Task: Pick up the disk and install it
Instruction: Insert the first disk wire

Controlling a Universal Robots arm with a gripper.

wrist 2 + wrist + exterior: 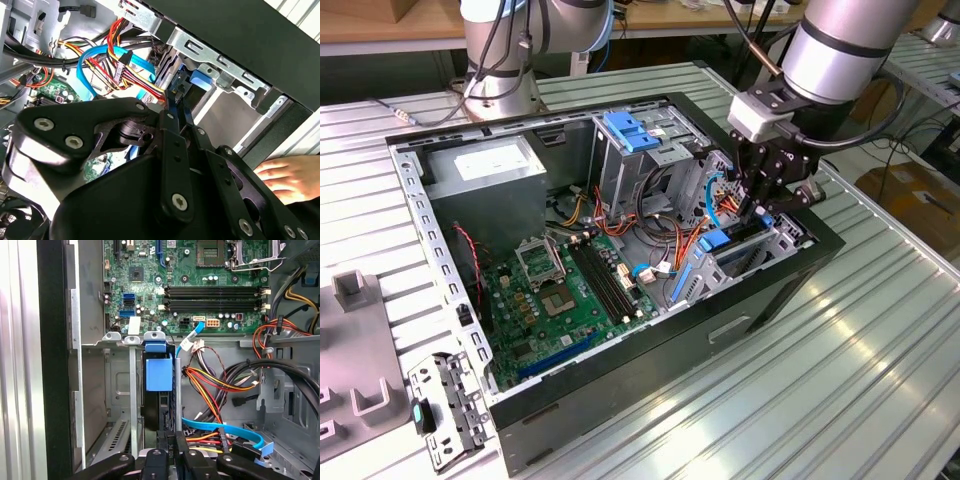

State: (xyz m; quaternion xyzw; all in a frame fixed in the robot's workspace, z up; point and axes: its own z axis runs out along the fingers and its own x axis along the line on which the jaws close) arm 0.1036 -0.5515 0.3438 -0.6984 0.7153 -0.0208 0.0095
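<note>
The disk [159, 405] stands on edge in a slot of the metal drive bay [131, 405] at the front corner of the open computer case [775, 285]. The blue carrier rail [158, 374] on its edge faces the motherboard [200, 280]. The gripper [170, 457] sits directly over the disk's near edge, its fingers [192, 462] drawn close on either side of that edge and clenched on it. In the exterior view, the gripper [767, 205] reaches down into the bay at the exterior view's right end of the case, and the blue rail [715, 240] shows just beside it.

Crowding the bay are red, orange and yellow power wires [215, 385] and a blue data cable [225, 429] that loops just beside the gripper. A blue latch [628, 132] tops the tall metal cage [620, 165] nearby, and a grey power supply [485, 168] sits in the far corner. In the second wrist view, a person's hand [292, 176] rests outside the case.
</note>
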